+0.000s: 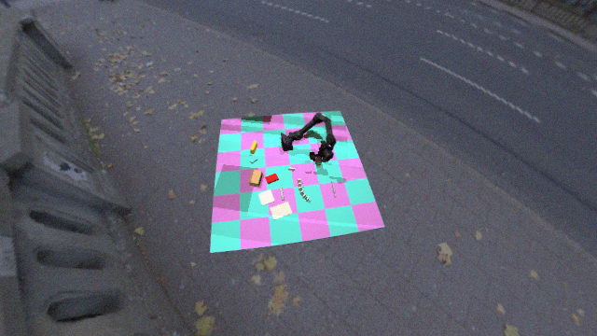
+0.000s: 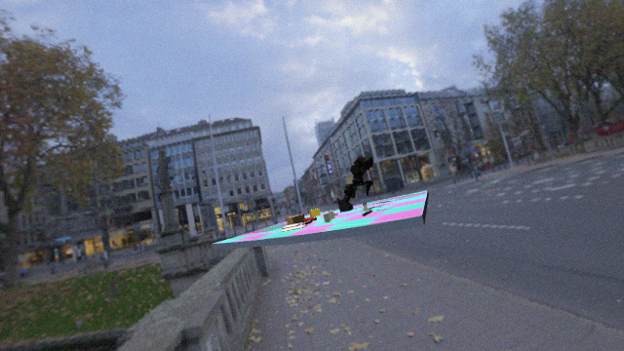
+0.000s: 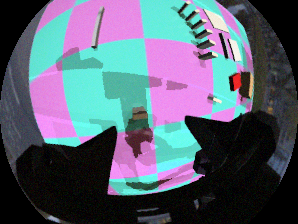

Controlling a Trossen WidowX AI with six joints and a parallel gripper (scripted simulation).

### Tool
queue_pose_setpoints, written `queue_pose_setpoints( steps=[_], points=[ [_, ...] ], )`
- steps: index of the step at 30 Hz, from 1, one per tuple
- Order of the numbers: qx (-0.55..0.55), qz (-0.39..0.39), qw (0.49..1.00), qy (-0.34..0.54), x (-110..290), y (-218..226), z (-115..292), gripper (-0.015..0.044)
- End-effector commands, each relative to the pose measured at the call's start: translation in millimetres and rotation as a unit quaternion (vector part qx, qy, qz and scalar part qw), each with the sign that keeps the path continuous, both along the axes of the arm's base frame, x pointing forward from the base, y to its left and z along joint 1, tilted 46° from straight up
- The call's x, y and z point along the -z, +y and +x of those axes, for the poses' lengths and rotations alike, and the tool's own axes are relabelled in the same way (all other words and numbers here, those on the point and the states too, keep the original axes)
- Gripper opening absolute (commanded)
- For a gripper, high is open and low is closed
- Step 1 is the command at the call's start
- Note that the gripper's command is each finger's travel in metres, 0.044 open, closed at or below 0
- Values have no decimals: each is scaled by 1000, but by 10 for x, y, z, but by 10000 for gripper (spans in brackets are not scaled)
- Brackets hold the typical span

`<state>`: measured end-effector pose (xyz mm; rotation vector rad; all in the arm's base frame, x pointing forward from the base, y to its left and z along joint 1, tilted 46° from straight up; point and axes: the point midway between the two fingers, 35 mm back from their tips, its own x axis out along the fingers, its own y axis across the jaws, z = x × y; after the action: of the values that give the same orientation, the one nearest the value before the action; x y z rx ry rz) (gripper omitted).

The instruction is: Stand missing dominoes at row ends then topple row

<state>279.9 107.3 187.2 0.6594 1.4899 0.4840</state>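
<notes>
The arm's hand [image 1: 318, 160] hangs above the pink-and-teal checkered bench [image 1: 233, 233], its fingers spread wide with nothing between them. In the wrist view the two dark fingers frame a bare patch of checkered surface directly below, where a small dark-red and green mark sits (too blurred to say what it is).

The row of standing dominoes [image 1: 303, 190] lies nearer the front of the bench than the hand, well apart from it, running as a short line of pale pieces spaced evenly. In the wrist view the same row [image 3: 197, 30] shows at upper right as a string of small dark-edged slabs. One thin stick [image 1: 333, 189] lies flat to the right of the row, another [image 1: 282, 193] flat to its left, and a small pale piece [image 1: 292, 169] rests between the row and the hand.

Off to the left are a red block [image 1: 271, 178], a tan block [image 1: 256, 177], a yellow block [image 1: 254, 147] and two cream tiles [image 1: 266, 197].
</notes>
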Motion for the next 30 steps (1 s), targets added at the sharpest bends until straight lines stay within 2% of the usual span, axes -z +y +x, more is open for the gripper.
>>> queue_pose_setpoints(
  steps=[1,7,15,30],
  points=[
    [0,35,999,15,-127,-9,-21,440],
    [0,35,999,15,-92,31,-16,440],
    [0,36,999,15,309,449,-10,440],
    [0,37,999,15,417,564,-12,440]
  ],
)
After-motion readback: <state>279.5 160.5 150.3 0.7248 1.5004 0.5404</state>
